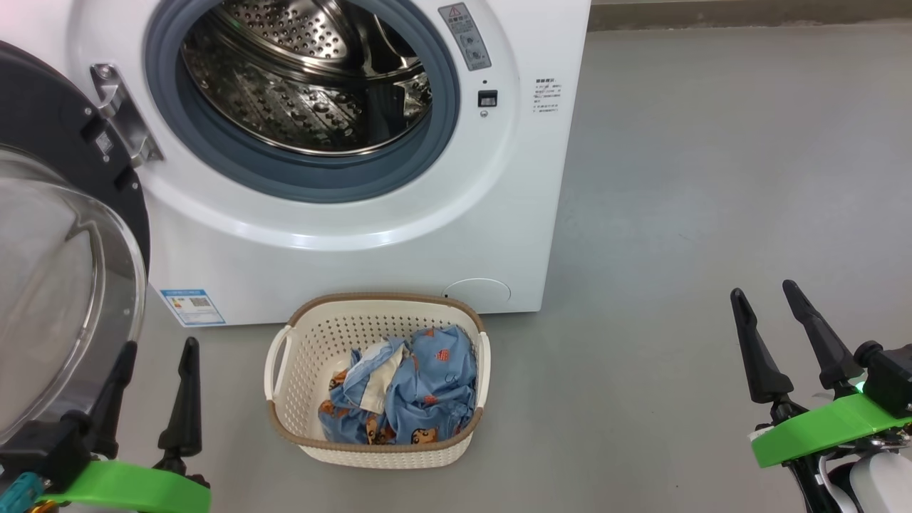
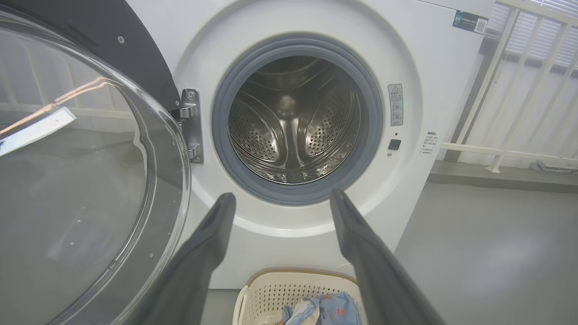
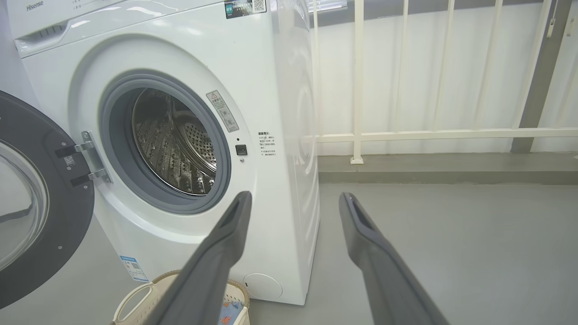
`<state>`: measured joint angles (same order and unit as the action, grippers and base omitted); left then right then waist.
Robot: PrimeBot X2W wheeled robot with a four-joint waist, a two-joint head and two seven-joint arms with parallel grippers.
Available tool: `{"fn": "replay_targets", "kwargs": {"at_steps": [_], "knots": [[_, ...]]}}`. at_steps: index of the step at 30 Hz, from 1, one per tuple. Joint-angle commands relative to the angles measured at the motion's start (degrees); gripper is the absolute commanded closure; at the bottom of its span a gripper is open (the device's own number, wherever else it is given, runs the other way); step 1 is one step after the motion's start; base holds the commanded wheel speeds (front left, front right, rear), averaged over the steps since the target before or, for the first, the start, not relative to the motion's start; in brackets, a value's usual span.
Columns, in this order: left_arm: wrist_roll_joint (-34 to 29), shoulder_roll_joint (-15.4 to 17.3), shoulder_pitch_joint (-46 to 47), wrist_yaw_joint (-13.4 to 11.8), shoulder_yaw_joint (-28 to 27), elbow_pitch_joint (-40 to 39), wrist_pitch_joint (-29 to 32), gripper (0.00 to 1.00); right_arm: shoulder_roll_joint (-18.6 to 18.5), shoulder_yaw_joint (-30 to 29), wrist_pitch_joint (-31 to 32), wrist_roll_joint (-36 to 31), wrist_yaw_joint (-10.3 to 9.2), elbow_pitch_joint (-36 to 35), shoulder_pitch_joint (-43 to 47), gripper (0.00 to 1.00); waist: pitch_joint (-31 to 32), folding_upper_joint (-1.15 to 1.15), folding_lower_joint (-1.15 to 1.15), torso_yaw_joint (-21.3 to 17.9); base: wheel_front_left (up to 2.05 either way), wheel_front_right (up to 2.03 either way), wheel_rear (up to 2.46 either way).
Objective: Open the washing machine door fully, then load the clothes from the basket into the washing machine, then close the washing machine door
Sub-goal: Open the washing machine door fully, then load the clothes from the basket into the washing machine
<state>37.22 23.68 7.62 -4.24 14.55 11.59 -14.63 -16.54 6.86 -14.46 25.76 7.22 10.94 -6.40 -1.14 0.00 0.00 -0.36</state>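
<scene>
Clothes [image 1: 420,388] lay in the basket [image 1: 385,298], to the right of the left gripper [image 1: 159,348] (nearer than the right gripper [image 1: 764,288]); both stood with jaws apart, empty.

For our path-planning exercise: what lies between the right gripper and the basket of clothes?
Nothing but bare grey floor lies between the right gripper and the basket, as the head view shows.

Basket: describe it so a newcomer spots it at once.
Find the big white washing machine with its round door swung open to the left. On the grey floor just in front sits the basket, cream perforated plastic with a brown rim. It alone holds blue bear-print clothes.
</scene>
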Motion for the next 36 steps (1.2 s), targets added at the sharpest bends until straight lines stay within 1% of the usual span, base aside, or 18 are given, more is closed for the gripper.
{"fn": "replay_targets", "kwargs": {"at_steps": [1, 10, 29, 36], "knots": [[-0.3, 1.4, 1.0, 0.1, -2.6, -0.8, -0.4, 0.0, -1.0, 0.4, -0.5, 0.4, 0.26, -1.4, -0.5, 0.0, 0.0, 0.0, 0.0, 0.0, 0.0, 0.0, 0.0], [-1.0, 0.7, 1.0, 0.5, -3.1, -0.8, -0.4, 0.0, -0.8, 0.3, -0.5, 0.2, 0.26, -1.5, -0.5, 0.0, 0.0, 0.0, 0.0, 0.3, 0.0, 0.0, 0.0], [-1.9, 0.2, 1.2, 1.2, -3.4, -1.1, -0.4, 0.0, -0.6, 0.3, -0.5, 0.3, 0.26, -1.3, -0.8, 0.0, -0.2, 0.0, 0.0, 0.5, 0.0, 0.0, 0.0], [-2.0, 0.2, 1.3, 1.5, -3.3, -1.1, -0.4, 0.0, -0.7, 0.4, -0.5, 0.4, 0.26, -1.2, -0.7, 0.0, -0.1, 0.0, 0.0, 0.6, 0.6, -0.6, 0.0]]}}
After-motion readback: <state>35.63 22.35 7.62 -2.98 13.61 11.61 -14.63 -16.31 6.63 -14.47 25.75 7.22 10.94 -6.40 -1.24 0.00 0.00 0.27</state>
